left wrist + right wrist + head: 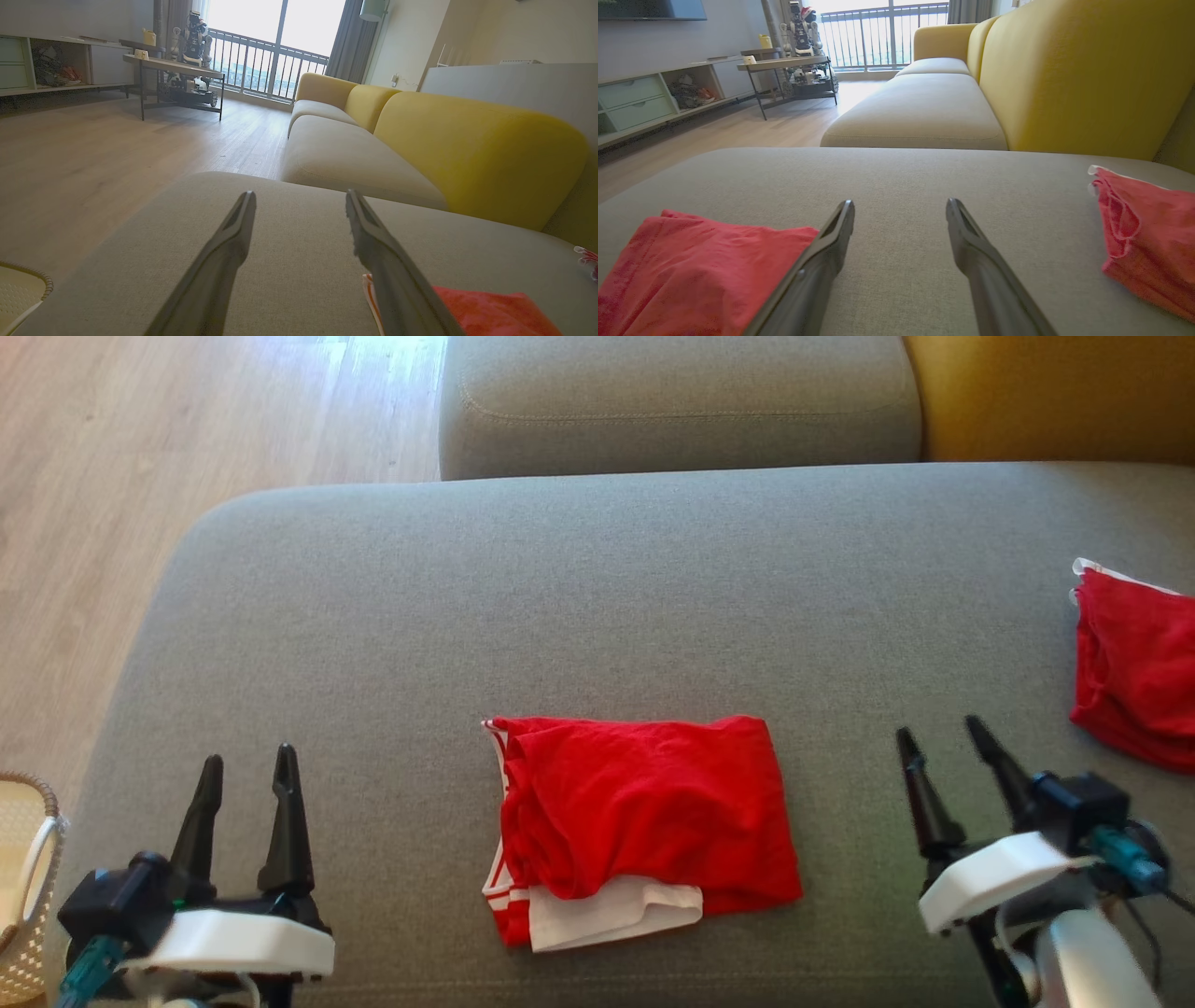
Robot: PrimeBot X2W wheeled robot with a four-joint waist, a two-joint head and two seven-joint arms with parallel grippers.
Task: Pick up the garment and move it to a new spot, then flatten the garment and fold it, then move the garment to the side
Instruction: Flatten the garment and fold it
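Red fabric shows in two places on the grey seat cushion [560, 597]. One folded red garment [644, 821], white trim peeking out at its near edge, lies in the middle, between the two grippers and touching neither. A second red garment [1134, 667] sits well off to the right, cut by the frame edge, perhaps loosely bunched. The left gripper [249, 756] and right gripper [938, 728] each hover with fingers spread apart, holding nothing. One woven basket [45, 798] stands far left.
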